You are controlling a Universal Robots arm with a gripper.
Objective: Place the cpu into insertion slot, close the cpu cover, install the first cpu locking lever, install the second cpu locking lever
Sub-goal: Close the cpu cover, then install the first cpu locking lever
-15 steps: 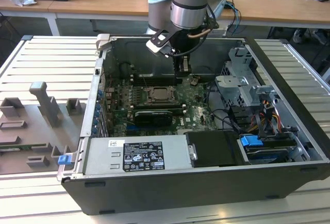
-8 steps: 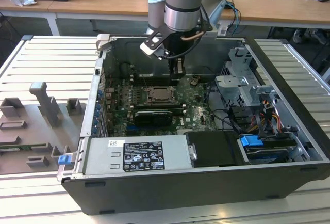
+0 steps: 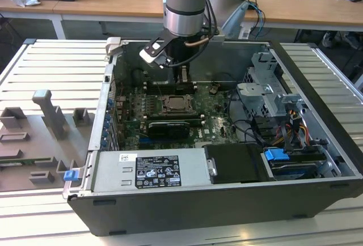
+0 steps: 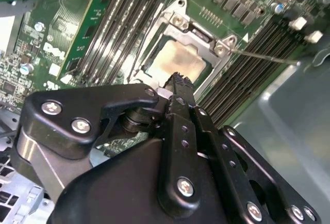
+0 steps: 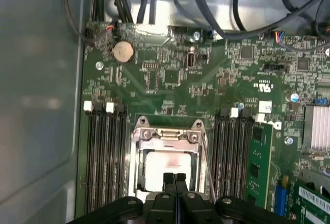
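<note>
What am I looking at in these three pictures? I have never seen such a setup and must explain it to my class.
The grey column is a robot arm reaching into an open computer case that lies on a slatted table. The exterior view comes from a camera off the arm; both wrist views come from cameras riding on it, looking at the green circuit board. The black gripper has its fingers shut together and holds nothing. Close by it the cpu, a pale square chip, lies set into the board, with the cpu cover, a silvery frame, lying over its edges.
</note>
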